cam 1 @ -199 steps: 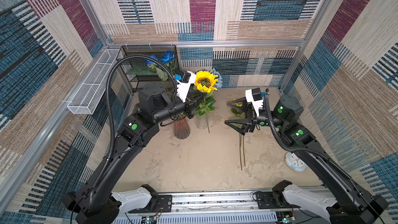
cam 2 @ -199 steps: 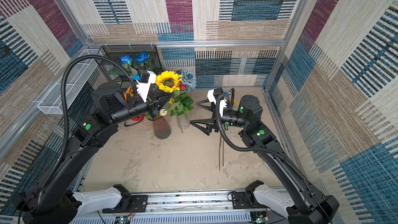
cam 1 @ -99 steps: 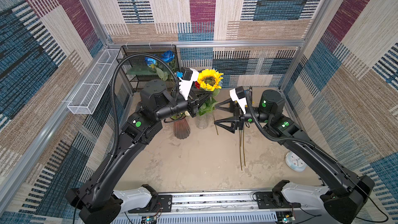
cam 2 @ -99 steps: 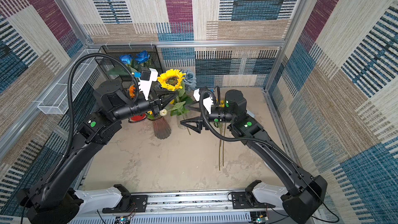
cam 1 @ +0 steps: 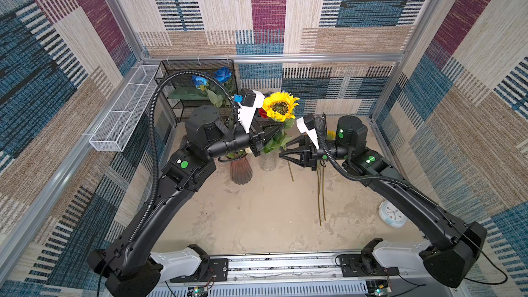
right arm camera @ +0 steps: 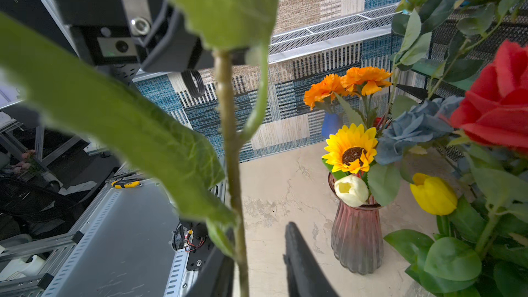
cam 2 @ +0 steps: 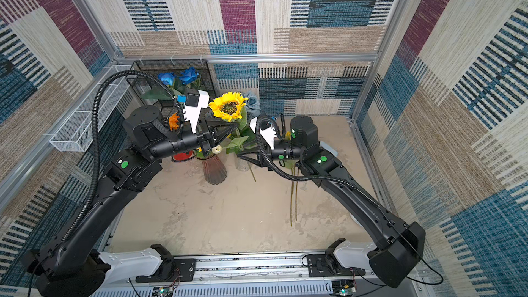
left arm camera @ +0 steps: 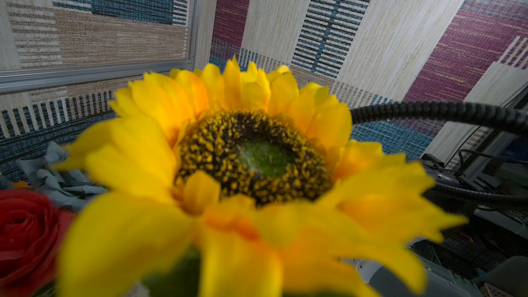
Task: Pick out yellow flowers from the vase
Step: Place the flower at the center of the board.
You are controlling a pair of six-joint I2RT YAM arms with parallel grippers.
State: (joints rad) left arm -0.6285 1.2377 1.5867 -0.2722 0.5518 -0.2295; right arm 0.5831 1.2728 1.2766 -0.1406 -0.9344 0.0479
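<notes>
A big sunflower [cam 1: 280,107] hangs in the air, clear of the vases, its stem end [cam 1: 291,177] above the table. My left gripper [cam 1: 281,127] is shut on the stem just under the head, which fills the left wrist view [left arm camera: 251,155] and hides the jaws. My right gripper [right arm camera: 260,232] is lower down, its jaws narrowly apart around the stem [right arm camera: 231,144], which touches one finger. A small sunflower [right arm camera: 350,150] stands in the pink ribbed vase [cam 1: 241,169]. A yellow tulip [right arm camera: 433,194] stands in the clear vase [cam 1: 268,161]. Two long stems [cam 1: 321,195] lie on the table.
A red rose [right arm camera: 497,104] and a grey-blue rose [right arm camera: 414,130] share the clear vase. Orange flowers [right arm camera: 347,84] stand behind, blue roses [cam 1: 223,74] by the black mesh shelf. A white wire basket [cam 1: 123,118] hangs on the left wall. A small clock [cam 1: 393,214] lies at the right.
My right arm swung left to the sunflower's stem and its wide-open jaws narrowed around it. The left arm carried the sunflower a little to the right.
</notes>
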